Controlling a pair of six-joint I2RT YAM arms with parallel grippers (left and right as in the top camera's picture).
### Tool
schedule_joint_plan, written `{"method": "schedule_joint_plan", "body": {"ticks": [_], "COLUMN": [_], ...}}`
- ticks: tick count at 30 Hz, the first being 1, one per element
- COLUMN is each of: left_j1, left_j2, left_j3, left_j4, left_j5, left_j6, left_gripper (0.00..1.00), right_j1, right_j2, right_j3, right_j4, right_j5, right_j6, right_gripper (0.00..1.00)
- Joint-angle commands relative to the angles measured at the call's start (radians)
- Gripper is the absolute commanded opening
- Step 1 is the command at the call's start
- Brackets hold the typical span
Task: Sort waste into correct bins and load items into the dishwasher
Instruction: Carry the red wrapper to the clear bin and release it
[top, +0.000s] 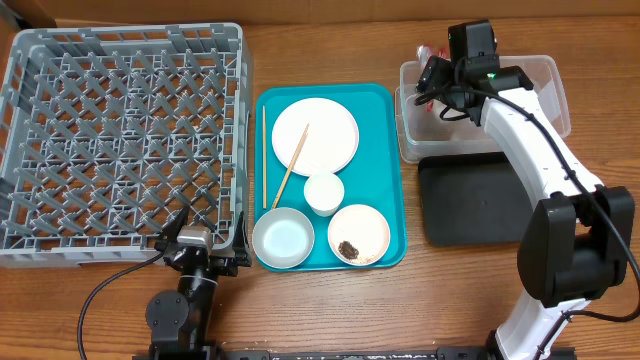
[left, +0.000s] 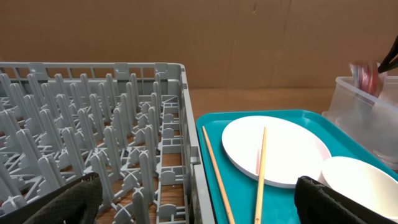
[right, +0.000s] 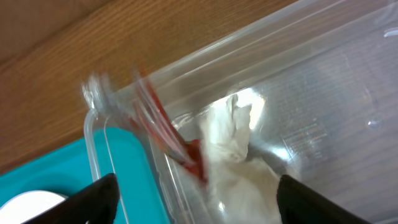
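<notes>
Right wrist: right gripper (right: 199, 196) spread wide, empty, above tub (right: 323, 93); paper wad (right: 239, 143) inside, blurred red wrapper (right: 165, 134) at its corner. Left gripper (left: 199, 200) wide, empty, by rack (left: 93, 124).

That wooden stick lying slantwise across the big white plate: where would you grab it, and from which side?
Probably the lower half of the chopstick, just past the rim of the plate, coming straight down from above and closing across its thin width. There it bridges from the rim to the teal tray, so there is likely a gap beneath.
</notes>
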Motion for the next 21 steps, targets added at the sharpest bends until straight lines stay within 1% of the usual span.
{"method": "schedule_joint_plan", "body": {"ticks": [1,4,6,13,16,19,20,21], "left_j1": [-0.006,-0.006,-0.006,-0.006,-0.006,-0.006,-0.006,-0.006], "left_j2": [-0.007,-0.007,-0.007,-0.007,-0.007,-0.007,-0.007,-0.007], "left_j3": [-0.004,-0.004,-0.004,-0.004,-0.004,-0.004,-0.004,-0.004], "left_j4": [-0.001,-0.001,-0.001,-0.001,-0.001,-0.001,-0.001,-0.001], "left_j5": [0.008,0.008,0.008,0.008,0.008,0.008,0.008,0.008], "left_j6": [0.019,0.019,0.019,0.019,0.019,0.019,0.019,0.019], "left_gripper": [1.0,1.0,1.0,1.0,1.0,1.0,1.0,1.0], "right_j1": [-0.003,-0.003,-0.003,0.012,0.075,0.154,0.202,0.218], "right_j2": [-0.032,-0.096,-0.161,-0.394,-0.404,-0.393,-0.387,-0.384], "right_j3": [0.004,0.031,0.042,0.042,0.04,0.008,-0.028,-0.045], "right_j4": [0.0,-0.072,-0.141,-0.417,-0.491,-0.509,-0.508,-0.508], "right_j5": [0.01,0.005,-0.056,-0.389,-0.402,-0.397,-0.372,-0.357], "right_j6": [-0.024,-0.033,-0.048,-0.079,-0.081,-0.081,-0.08,-0.08], "right_gripper": [0.84,0.84,0.84,0.84,0.84,0.84,0.83,0.82]}}
